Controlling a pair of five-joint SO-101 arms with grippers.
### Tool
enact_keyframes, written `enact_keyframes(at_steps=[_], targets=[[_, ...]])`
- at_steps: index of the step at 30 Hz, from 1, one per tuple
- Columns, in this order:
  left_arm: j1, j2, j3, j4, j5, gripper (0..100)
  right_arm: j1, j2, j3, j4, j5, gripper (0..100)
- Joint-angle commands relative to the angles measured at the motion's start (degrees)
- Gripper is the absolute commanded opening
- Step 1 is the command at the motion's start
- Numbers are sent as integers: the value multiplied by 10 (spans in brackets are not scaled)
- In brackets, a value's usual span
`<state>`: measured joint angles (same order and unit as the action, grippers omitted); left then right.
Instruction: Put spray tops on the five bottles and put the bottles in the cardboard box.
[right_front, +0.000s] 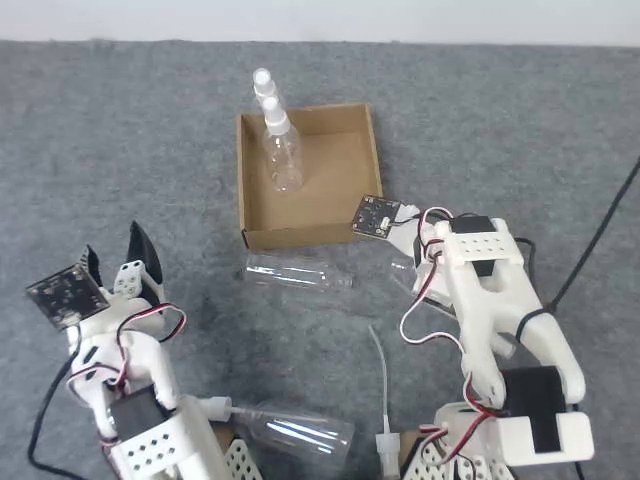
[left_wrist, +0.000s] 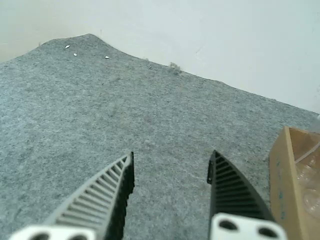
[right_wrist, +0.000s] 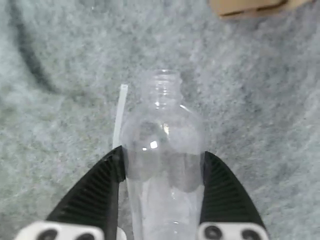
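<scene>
Right tool is clamped on the held bottle, clear and uncapped, with both black jaws pressed on its sides and its neck pointing away from the wrist. In the high view this is just off the 5 o'clock corner of the cardboard box. Left tool is spread wide and holds nothing, over the grey desk at 8 o'clock of the box. Boxed bottle with a white spray top stands in the box's 11 o'clock corner. Uncapped bottle lies on the desk just at 6 o'clock of the box. Capped bottle lies at the desk's 6 o'clock between the arm bases. Loose spray top with a long tube sits at its 3 o'clock.
</scene>
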<state>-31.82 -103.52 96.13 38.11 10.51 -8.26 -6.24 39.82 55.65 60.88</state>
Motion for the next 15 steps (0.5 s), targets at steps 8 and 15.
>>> enact_keyframes(at_steps=[8, 15], targets=[[1, -12, -5, -18, -6, 228, -2, -10, -163, 139, -118, 64], [2, -12, -5, -18, -6, 228, -6, -10, -238, 189, -241, 62]])
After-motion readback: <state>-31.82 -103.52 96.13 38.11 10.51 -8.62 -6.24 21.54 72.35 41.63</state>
